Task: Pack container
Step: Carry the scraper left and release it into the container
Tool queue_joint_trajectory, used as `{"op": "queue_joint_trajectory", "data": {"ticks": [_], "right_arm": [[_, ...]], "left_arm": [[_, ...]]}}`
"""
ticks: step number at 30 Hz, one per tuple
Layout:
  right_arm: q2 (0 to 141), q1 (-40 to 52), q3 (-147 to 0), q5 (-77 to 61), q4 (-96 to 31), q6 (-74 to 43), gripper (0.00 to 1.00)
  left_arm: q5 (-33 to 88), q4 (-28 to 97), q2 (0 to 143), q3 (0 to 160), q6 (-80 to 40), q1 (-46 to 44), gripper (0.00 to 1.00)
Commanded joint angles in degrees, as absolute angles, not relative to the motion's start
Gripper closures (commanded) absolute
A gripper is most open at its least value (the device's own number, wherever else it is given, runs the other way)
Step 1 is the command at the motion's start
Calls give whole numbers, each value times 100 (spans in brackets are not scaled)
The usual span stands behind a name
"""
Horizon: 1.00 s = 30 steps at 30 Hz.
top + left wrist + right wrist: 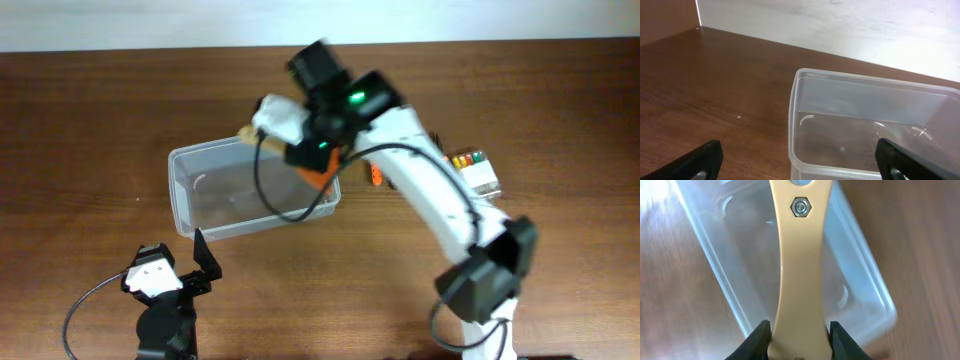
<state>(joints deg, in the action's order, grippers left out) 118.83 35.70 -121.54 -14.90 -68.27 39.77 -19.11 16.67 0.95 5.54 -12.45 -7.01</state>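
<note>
The overhead camera looks straight down on the worktop [80, 150] and the container [225, 200]. The left wrist camera sits low beside the container's near corner, facing across it. The right wrist camera looks down into the container from close above. All three share it.

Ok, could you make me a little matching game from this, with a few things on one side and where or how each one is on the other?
Things:
1. container
2. tan handle
3. left gripper
4. small box

States:
A. fingers spread wide, gripping nothing
B. clamped in the right gripper
C. see-through plastic, nothing seen inside
D. on the table, outside the container

Pairs: 1-C, 2-B, 3-A, 4-D
</note>
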Motion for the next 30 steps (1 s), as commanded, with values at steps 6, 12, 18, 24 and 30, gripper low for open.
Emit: {"op": "queue_joint_trajectory", "data": {"ticks": [6,12,18,24,30], "right_arm": [[13047,3824,-12097,-1503,-6322,5529,96],[13506,3800,-12097,-1455,-6289,5461,49],[13506,3701,-12097,-1275,-6278,4853,2],[13506,3218,-12097,-1262,-6294,3395,2],[13506,2646,-12097,-1295,-6545,1979,2]], "left_arm": [[-1931,1671,69,532,-1194,-725,1],[-1931,1671,69,532,-1194,-725,1],[-1931,1671,69,532,-1194,-725,1],[-1931,1671,69,532,-1194,-725,1],[-1931,1671,69,532,-1194,-725,1]]}}
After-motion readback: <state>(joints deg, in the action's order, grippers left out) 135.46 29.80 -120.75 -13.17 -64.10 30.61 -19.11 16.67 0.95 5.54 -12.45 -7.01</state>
